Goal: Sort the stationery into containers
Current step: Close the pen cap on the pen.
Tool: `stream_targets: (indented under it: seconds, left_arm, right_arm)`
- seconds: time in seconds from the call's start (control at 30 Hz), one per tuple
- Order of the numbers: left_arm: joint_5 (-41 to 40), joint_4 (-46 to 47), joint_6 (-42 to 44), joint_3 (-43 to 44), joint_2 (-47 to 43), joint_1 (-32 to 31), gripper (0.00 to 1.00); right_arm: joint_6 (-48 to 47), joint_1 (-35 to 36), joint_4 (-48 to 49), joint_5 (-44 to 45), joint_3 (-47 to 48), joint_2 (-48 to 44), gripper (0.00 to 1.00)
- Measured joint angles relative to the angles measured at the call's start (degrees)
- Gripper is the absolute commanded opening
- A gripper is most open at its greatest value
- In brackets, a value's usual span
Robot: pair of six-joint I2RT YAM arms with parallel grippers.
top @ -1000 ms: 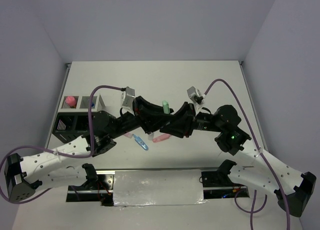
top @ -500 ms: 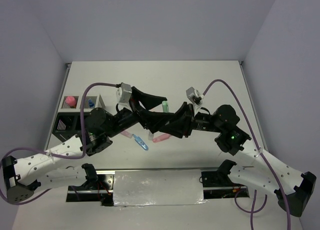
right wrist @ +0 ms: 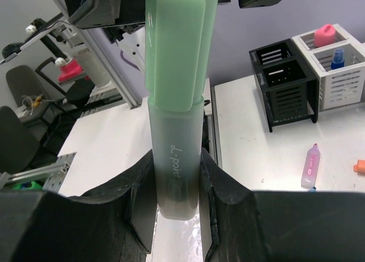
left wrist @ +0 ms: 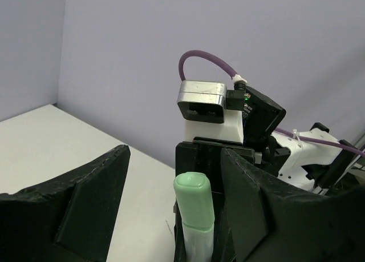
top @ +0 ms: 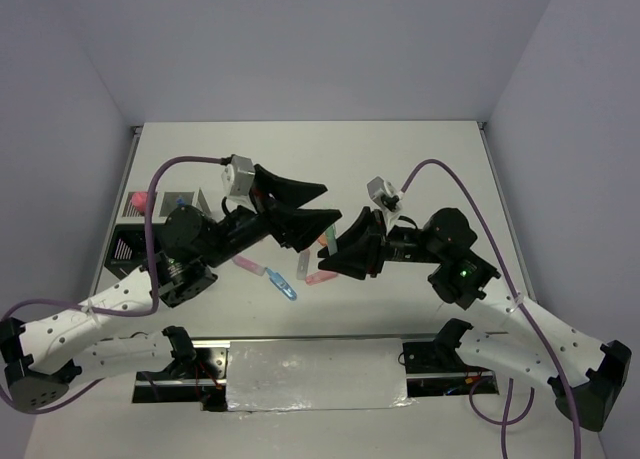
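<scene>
My right gripper [right wrist: 174, 185] is shut on the lower barrel of a green highlighter [right wrist: 174, 91], holding it upright above the table. My left gripper [left wrist: 175, 159] stands open around the highlighter's green cap [left wrist: 194, 208] without touching it. From above, the left gripper [top: 330, 201] hangs just left of the right gripper [top: 335, 247], and hides part of the highlighter. The containers stand at the table's left: black compartments [right wrist: 282, 85] and white ones [right wrist: 336, 73]. A pink-capped tube [right wrist: 325, 33] and a blue-capped bottle [right wrist: 338, 57] stand in the white ones.
Loose stationery lies on the table under the grippers: a pink pen [top: 248, 266], a blue one [top: 285, 287], a pink-red one [top: 320, 276]. An orange piece [right wrist: 359, 166] lies near a pink highlighter [right wrist: 311, 166]. My left arm covers part of the containers [top: 130, 247].
My left gripper has opened, let go of the green highlighter and drawn back to the left. The right gripper keeps its hold on it and has barely moved.
</scene>
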Motion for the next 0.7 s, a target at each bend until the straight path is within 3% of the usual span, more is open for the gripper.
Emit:
stream_targets:
  seconds: [0.1,0.13,0.2,0.23,0.33,0.7]
  left_arm:
    - [1.64,-0.20,-0.24,0.44,1.01,0.28,0.70]
    - [2.36,-0.24,-0.55,0.44,1.31,0.37,0.54]
    - [3.96,0.22,-1.49,0.44,1.84,0.42,0.33]
    - [4.55,0.63,-1.81,0.46,2.03,0.42,0.19]
    - [6.29,1.01,-2.36,0.48,2.14,0.42,0.02]
    - [8.70,9.75,-5.92,-3.98,1.07,0.76,0.00]
  right_arm:
    - [-0.02,0.00,-0.22,-0.24,0.07,0.11,0.00]
    - [-0.02,0.00,-0.24,-0.26,0.11,0.11,0.00]
    - [0.00,0.00,-0.76,-0.07,0.50,0.17,0.00]
    - [-0.02,-0.02,-1.18,0.17,0.57,0.22,0.00]
    - [-0.09,0.00,-1.92,0.33,0.68,0.35,0.00]
    - [-1.18,0.02,-6.29,-2.08,4.87,0.90,0.00]
